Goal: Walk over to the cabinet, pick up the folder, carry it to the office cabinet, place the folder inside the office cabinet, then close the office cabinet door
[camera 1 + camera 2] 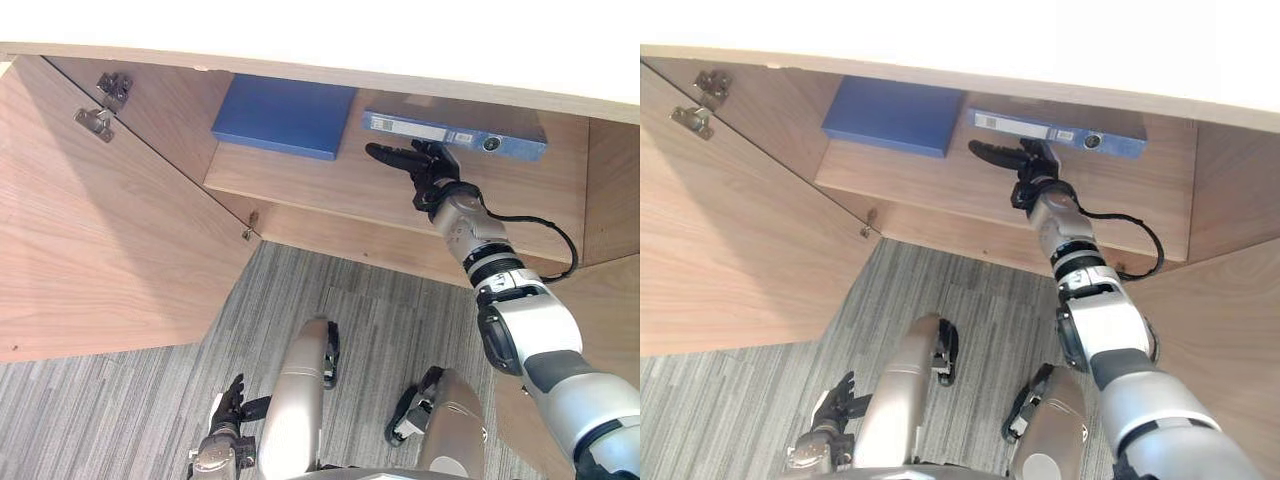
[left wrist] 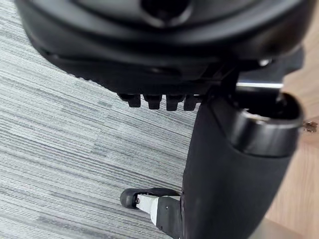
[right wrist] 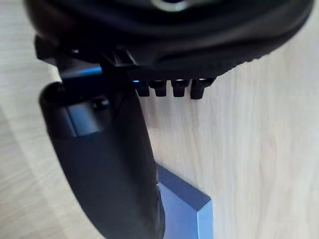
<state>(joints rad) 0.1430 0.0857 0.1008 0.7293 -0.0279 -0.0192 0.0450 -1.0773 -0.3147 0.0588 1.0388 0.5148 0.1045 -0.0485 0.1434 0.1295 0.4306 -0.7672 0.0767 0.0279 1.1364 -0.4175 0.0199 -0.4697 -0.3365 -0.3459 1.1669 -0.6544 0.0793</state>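
We note the blue lever-arch folder [image 1: 455, 135] lying on the cabinet shelf [image 1: 300, 180] at twelve o'clock of our right hand [image 1: 430, 170], loosely open and empty, which may snag it outward on withdrawal, obstructing the door [image 1: 100, 240].

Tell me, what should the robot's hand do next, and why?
Probably use the right hand to adjust the blue folder in the cabinet. Its fingers are straight and hold nothing, the blue folder already lies on the shelf beside it, and the door stands open.

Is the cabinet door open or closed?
Open: the door stands swung out leftward, a hinge exposed, the shelf visible.
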